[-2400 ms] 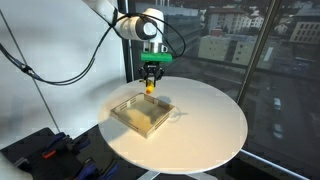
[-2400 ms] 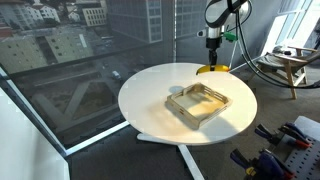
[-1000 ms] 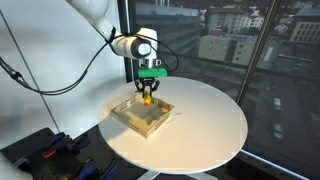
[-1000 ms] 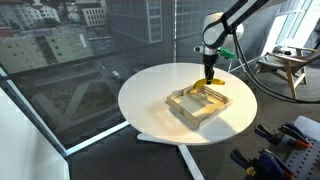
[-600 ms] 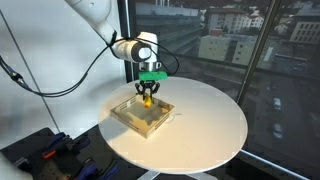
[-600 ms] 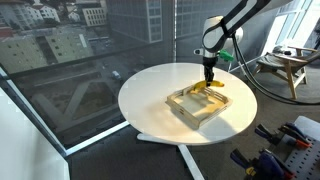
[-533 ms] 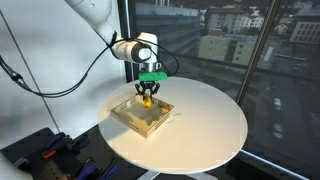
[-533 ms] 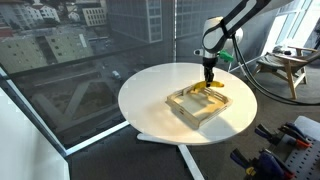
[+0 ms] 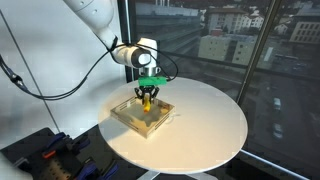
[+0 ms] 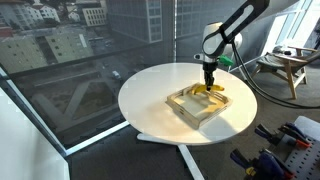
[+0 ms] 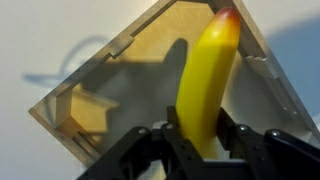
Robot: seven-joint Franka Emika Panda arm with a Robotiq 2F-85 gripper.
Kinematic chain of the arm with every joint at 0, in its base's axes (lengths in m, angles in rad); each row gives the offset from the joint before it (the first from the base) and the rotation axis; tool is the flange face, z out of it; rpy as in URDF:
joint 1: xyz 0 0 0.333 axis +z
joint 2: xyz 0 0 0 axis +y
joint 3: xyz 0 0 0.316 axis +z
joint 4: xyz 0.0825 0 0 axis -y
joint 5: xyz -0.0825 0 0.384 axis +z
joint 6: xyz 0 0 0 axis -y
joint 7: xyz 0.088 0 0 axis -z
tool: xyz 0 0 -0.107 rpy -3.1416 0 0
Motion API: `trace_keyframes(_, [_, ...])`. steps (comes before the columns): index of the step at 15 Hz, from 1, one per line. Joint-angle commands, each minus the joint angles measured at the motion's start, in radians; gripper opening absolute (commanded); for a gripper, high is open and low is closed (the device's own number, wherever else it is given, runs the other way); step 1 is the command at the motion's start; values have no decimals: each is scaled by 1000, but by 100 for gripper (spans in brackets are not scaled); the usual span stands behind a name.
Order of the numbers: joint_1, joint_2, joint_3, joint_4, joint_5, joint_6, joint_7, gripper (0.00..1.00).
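City buildings fill the windows behind a round white table (image 9: 215, 125), where a shallow wooden box (image 9: 127, 119) sits left of centre in an exterior view. The gripper (image 9: 147, 91) hangs over the box, its jaws clamped on the middle of a yellow banana (image 11: 208, 75), which the wrist view shows pointing toward the box's far corner. Even held by its middle, the fruit could swing or slip, and its tip might catch the wall and shove the box.

No readable text, labels, brands, numbers
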Motion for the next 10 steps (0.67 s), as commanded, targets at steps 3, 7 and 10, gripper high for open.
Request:
trace_keyframes(3, [-16,9,11,-9,-14,21,-22,16])
trace_keyframes(7, [-16,19,11,-8,-16,20,-21,16])
trace_keyframes(10, [-15,23,11,-6,-17,19,-21,16])
